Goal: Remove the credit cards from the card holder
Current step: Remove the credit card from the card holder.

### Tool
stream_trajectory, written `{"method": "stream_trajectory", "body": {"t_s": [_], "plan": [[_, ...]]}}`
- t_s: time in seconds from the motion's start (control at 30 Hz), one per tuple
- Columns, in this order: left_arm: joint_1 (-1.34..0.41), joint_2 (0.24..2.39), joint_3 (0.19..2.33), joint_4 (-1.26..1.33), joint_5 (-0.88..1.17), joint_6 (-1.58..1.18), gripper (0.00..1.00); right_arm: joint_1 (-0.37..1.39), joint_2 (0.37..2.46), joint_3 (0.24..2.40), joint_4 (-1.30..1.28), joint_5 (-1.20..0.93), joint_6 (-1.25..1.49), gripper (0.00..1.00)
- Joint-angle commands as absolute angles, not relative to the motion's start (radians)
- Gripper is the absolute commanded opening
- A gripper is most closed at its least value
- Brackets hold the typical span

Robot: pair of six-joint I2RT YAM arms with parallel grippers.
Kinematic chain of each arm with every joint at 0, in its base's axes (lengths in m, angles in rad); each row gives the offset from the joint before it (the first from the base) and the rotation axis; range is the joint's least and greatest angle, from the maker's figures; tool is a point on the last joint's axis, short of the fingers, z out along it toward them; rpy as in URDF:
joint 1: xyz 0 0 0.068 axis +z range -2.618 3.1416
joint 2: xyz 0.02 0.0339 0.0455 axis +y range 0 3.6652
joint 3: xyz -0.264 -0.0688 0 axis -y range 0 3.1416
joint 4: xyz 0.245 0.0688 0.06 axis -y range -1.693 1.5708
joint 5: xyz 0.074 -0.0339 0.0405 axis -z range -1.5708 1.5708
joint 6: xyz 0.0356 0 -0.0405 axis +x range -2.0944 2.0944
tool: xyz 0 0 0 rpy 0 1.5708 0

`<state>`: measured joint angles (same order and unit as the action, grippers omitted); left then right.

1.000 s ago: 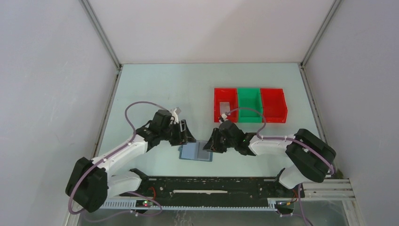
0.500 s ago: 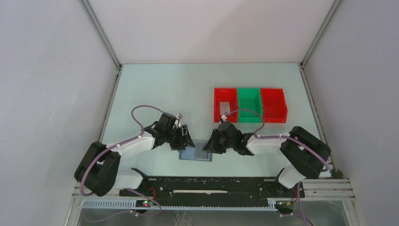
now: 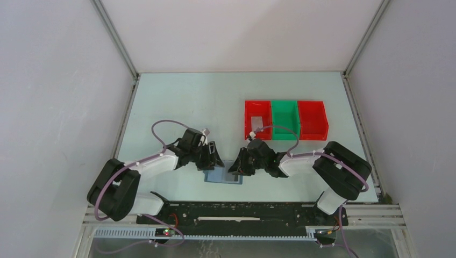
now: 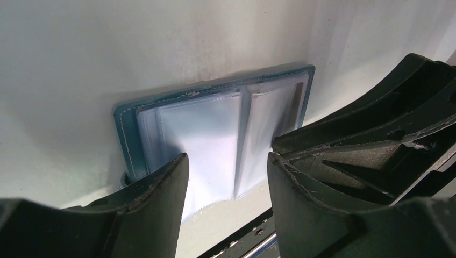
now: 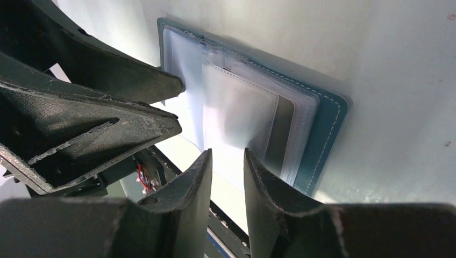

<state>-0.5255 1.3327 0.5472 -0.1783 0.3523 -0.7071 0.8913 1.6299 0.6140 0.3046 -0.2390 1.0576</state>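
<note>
The small teal bifold card holder (image 3: 224, 176) lay opened flat on the pale table (image 3: 177, 102), low in the centre of the overhead view, with its clear, light blue-grey inner pockets facing up. The left gripper (image 4: 227, 158) hovered over the holder's left half with its jaws spread wide and nothing between them. The right gripper (image 5: 226, 156) came in from the opposite side over the right half. Its jaws stood a narrow gap apart, and the wrist view showed no card pinched between them. A row of three plastic bins sat at centre right of the overhead view. In the leftmost one, a red bin (image 3: 248, 122), lay a small grey flat card (image 3: 257, 123), which I judged to be one credit card already taken out. In the right wrist view a dull grey-brown strip (image 5: 286, 129) showed beside the white pocket flap near the holder's outer edge. It looked like a card tucked in its sleeve, though the frosted plastic made that uncertain. The green bin (image 3: 285, 120) and the other red bin (image 3: 313, 119) looked empty from above. The task therefore seemed partly done, with at least one card left to extract. How many more were hidden in the pockets could not be told.
</note>
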Motion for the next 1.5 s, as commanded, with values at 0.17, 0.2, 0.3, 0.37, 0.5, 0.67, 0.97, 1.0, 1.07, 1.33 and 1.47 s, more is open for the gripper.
{"method": "stream_trajectory", "body": {"t_s": [0.17,0.2,0.3,0.37,0.5,0.67,0.97,1.0,1.07,1.33,1.47], "plan": [[-0.527,1.105,0.531,-0.242,0.211,-0.713,0.64,0.871,1.545,0.606,0.244,-0.178,1.018,0.37],[-0.526,1.08,0.535,-0.252,0.194,-0.712,0.64,0.873,1.512,0.606,0.215,-0.145,1.006,0.37],[-0.526,1.067,0.537,-0.256,0.184,-0.707,0.65,0.867,1.445,0.606,0.16,-0.09,0.976,0.39],[-0.526,1.097,0.532,-0.243,0.196,-0.707,0.65,0.859,1.45,0.606,0.141,-0.09,0.975,0.39],[-0.526,1.17,0.505,-0.175,0.222,-0.721,0.64,0.869,1.483,0.606,0.117,-0.088,0.993,0.41],[-0.526,1.242,0.495,-0.165,0.223,-0.721,0.63,0.887,1.513,0.604,0.128,-0.085,1.003,0.42],[-0.526,1.271,0.491,-0.16,0.232,-0.714,0.63,0.9,1.546,0.604,0.183,-0.113,1.002,0.42],[-0.526,1.275,0.492,-0.16,0.234,-0.713,0.63,0.902,1.543,0.604,0.184,-0.111,1.001,0.42],[-0.526,1.283,0.494,-0.157,0.24,-0.712,0.63,0.907,1.53,0.604,0.18,-0.102,0.998,0.41],[-0.526,1.277,0.491,-0.156,0.239,-0.712,0.63,0.922,1.455,0.605,0.091,-0.001,1.0,0.42],[-0.526,1.273,0.491,-0.158,0.242,-0.711,0.63,0.931,1.445,0.606,0.09,0.033,1.009,0.42]]}}
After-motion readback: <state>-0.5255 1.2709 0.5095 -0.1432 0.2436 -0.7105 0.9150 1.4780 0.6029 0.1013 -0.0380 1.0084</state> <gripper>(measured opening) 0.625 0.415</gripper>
